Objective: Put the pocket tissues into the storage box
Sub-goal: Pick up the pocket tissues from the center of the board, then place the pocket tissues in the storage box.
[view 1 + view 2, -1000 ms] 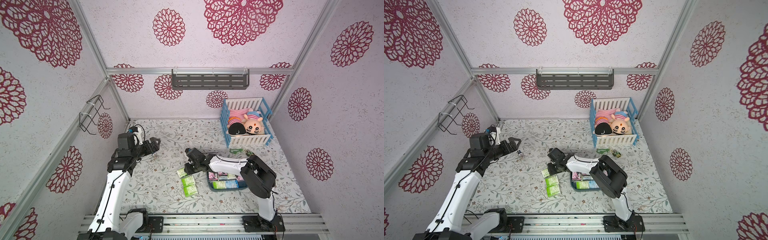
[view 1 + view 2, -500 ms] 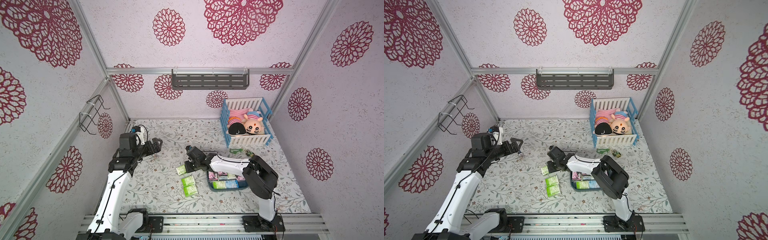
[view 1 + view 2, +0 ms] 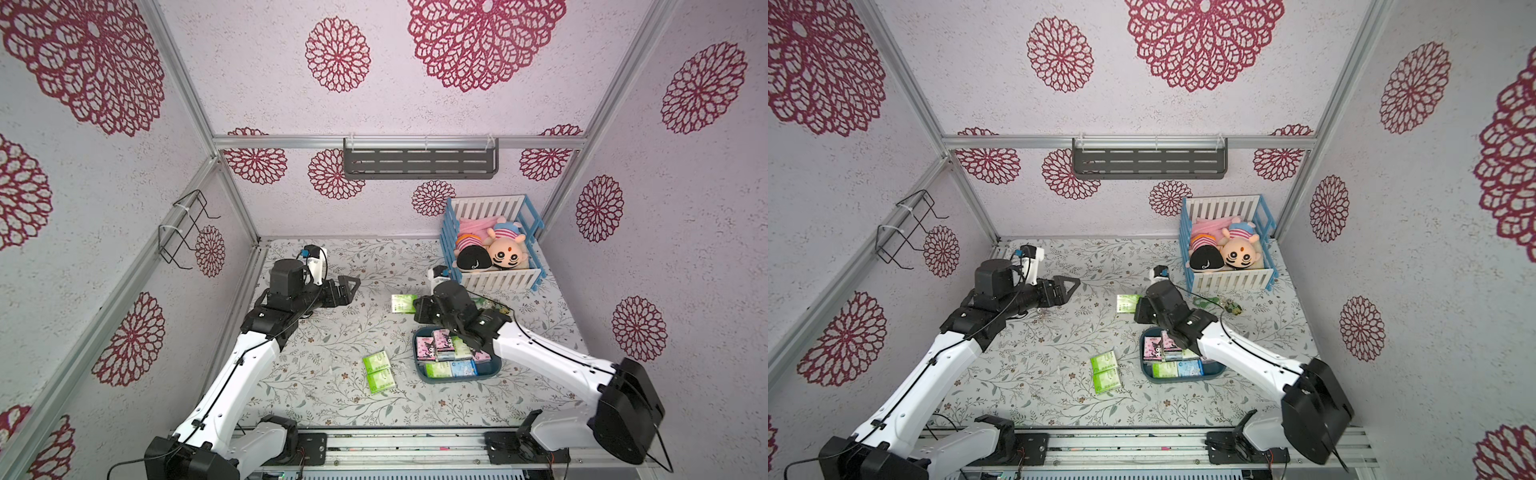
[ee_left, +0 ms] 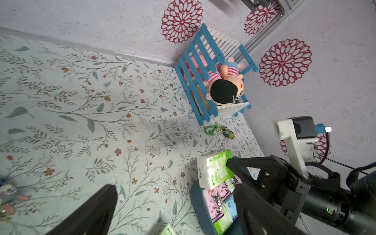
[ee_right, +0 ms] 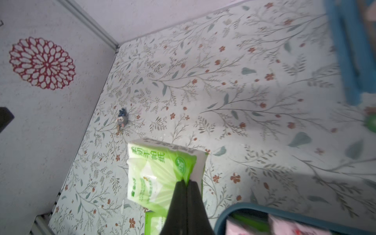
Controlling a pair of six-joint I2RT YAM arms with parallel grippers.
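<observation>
Tissues nearest the rail: 2 green packs (image 3: 379, 372) lie flat on the bench (image 3: 324, 332), touching end to end, lower ctr in both top views, just left of the storage box (image 3: 457, 378). Box sits lower ctr-right w/ pink packs (image 3: 426, 348), a light blue pack (image 3: 463, 368) & more green ones inside. The right arm hides its upper right part.

Right gripper (image 5: 186, 183) is clamped on one edge of the held green pack (image 3: 402, 303), approx mid-frame, just above the box's upper left corner. Left wrist view shows that pack raised off the bench.

Left gripper (image 3: 355, 286) hangs left of ctr, well apart from all packs, fingers spread wide w/ nothing btwn them.

Farther back: green clip keychain (image 4: 211, 129) w/ a small figure lies near the crib's front, and a small grey figure (image 5: 122, 120) lies near the bench's left edge. Blue-white crib (image 3: 494, 282) w/ 2 plush dolls (image 3: 490, 257) stands in the far right corner. Grey shelf (image 3: 419, 164) hangs on the back wall, upper ctr.
</observation>
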